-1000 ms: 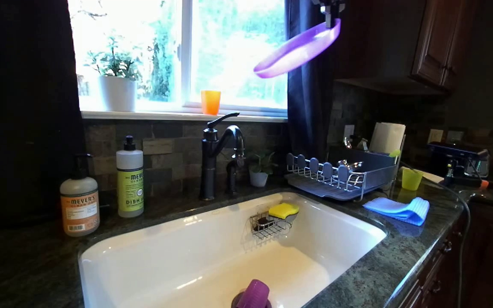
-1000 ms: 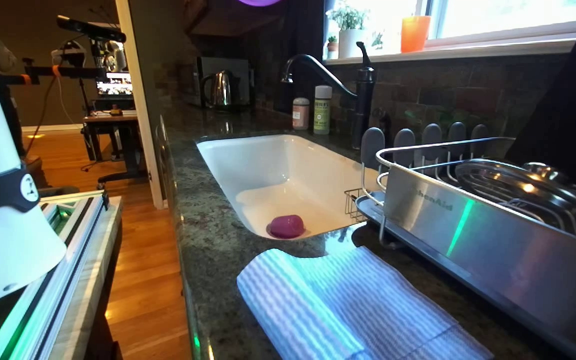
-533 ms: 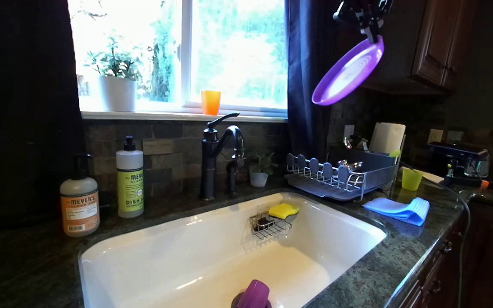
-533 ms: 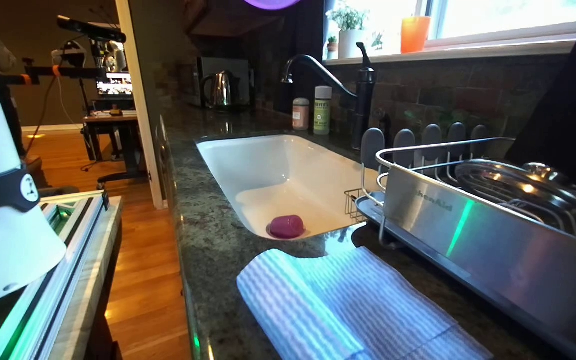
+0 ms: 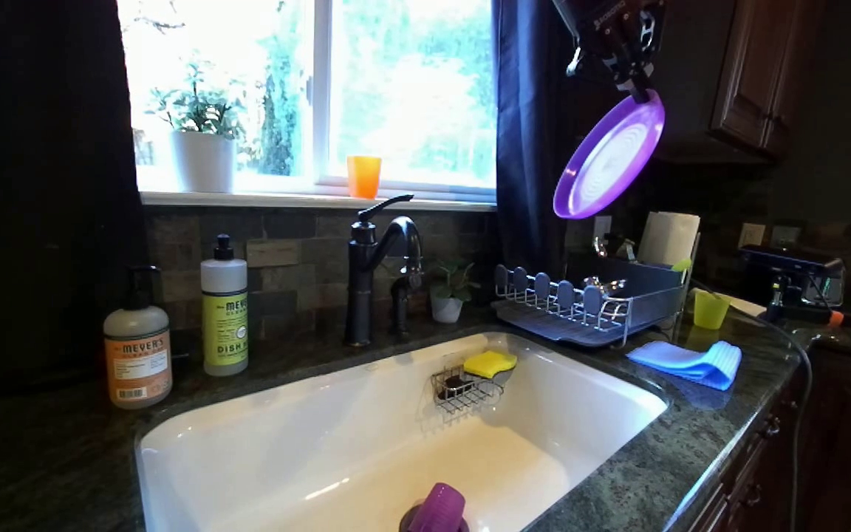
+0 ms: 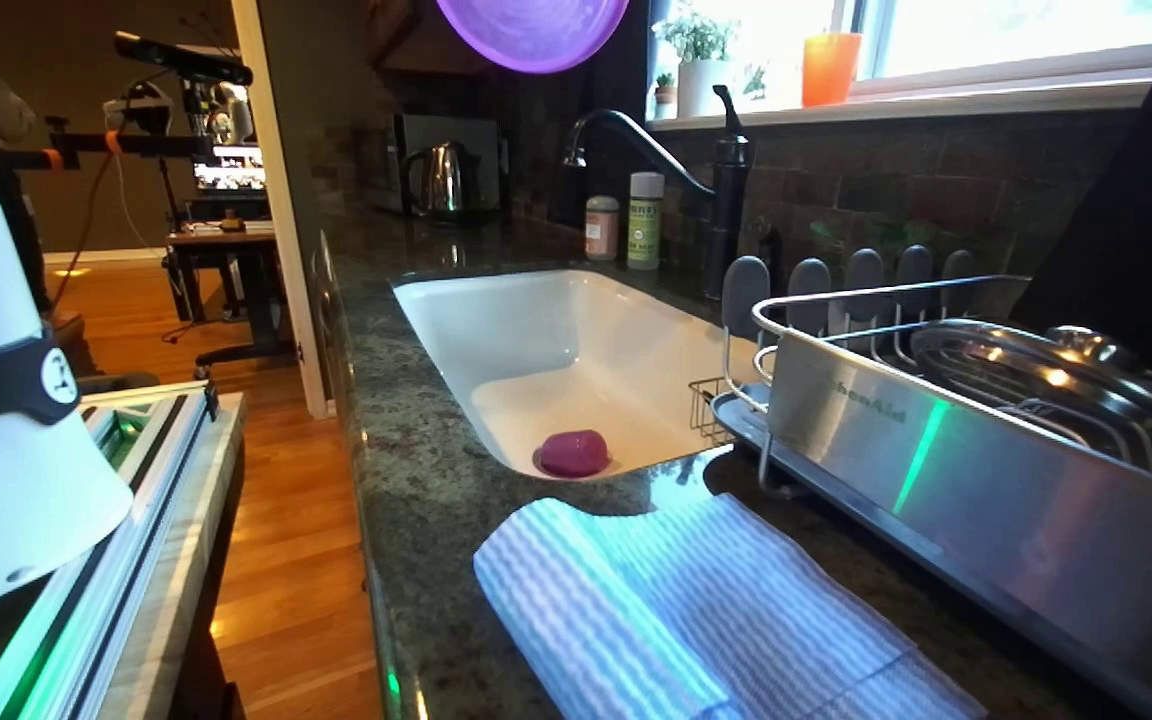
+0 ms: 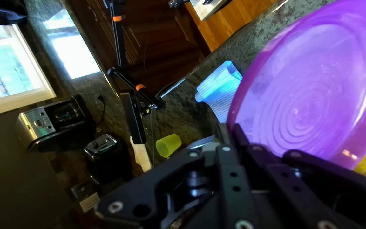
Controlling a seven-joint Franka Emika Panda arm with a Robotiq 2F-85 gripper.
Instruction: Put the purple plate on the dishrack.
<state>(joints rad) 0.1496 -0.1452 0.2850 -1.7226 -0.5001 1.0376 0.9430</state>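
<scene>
Purple plate (image 5: 609,161) held higher than the dishrack (image 5: 658,301)

The plate's rim is pinched in the pincer (image 7: 230,129), its fingers set nearly together around the edge. Round, glossy and faintly translucent, marked with concentric ridges, the plate is held at a slant, well apart from the dishrack; whether directly over it cannot be told. The dishrack is formed of bent wire, rounded grey prongs and a metal wall. Near it, a ribbed blue cloth (image 5: 691,362) is laid on the speckled stone countertop (image 5: 603,454), into which a smooth white sink (image 5: 270,428) is set.
</scene>
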